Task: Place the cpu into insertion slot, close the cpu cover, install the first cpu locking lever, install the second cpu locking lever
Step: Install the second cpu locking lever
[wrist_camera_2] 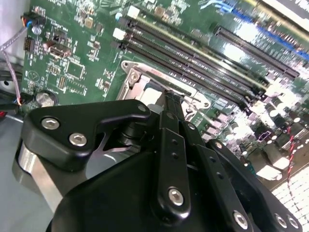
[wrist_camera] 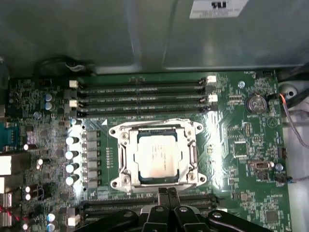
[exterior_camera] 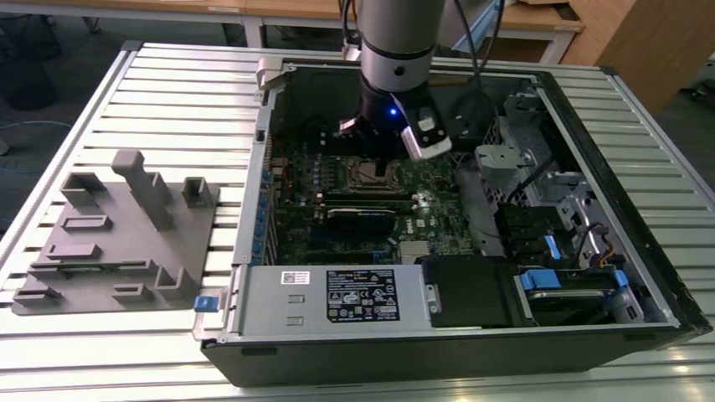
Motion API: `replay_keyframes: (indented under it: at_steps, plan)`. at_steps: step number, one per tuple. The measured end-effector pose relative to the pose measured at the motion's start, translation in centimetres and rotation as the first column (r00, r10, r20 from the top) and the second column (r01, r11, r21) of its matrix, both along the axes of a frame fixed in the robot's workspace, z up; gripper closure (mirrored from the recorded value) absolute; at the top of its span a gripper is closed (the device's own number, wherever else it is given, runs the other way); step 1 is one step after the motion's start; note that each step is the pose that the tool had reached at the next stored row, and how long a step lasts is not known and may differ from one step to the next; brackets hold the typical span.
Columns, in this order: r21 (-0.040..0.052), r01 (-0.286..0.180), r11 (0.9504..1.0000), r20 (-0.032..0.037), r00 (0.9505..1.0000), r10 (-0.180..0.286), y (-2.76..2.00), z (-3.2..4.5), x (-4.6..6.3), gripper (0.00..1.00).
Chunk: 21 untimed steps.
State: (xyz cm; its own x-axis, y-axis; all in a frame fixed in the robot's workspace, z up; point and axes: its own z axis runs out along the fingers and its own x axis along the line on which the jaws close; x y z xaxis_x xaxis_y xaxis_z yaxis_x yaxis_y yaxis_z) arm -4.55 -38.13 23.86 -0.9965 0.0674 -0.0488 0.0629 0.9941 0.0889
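Nearest in the first wrist view, the gripper has its two black fingers pressed together with nothing between them, the tips hovering at the edge of the insertion slot. In the second wrist view the same gripper points its closed tips at the socket's shiny metal rim.

Just beyond the tips, the cpu lies flat inside the insertion slot, silver-grey top upward, its edges square to the socket frame. Faint print crosses the chip's top; it cannot be read. The cpu cover lies down around the chip as a silvery frame, the chip showing through its cut-out centre. Whether the locking levers are latched cannot be told.

Past the socket, long black memory slots run parallel to the socket's far edge across the green motherboard. A round coin cell sits near one end of them. Farther still, a white label on the grey metal wall carries print too small to read.

In the exterior view the arm reaches down into the open computer case, which lies on a slatted table. A grey fixture block rests at the exterior view's left. A black-and-white label on the case's near metal housing is illegible.
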Motion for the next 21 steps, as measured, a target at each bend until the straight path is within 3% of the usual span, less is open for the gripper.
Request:
replay_keyframes:
  at_steps: [6,15,21]
  plan:
    - [-0.0016,0.001,1.0,-0.0001,1.0,-0.001,-0.72,-0.07,0.0,0.89]
    - [-0.002,0.001,1.0,0.0,1.0,-0.001,-0.74,-0.07,-0.02,0.89]
    - [-0.0027,0.001,1.0,0.0005,1.0,-0.001,-0.74,-0.16,-0.61,0.89]
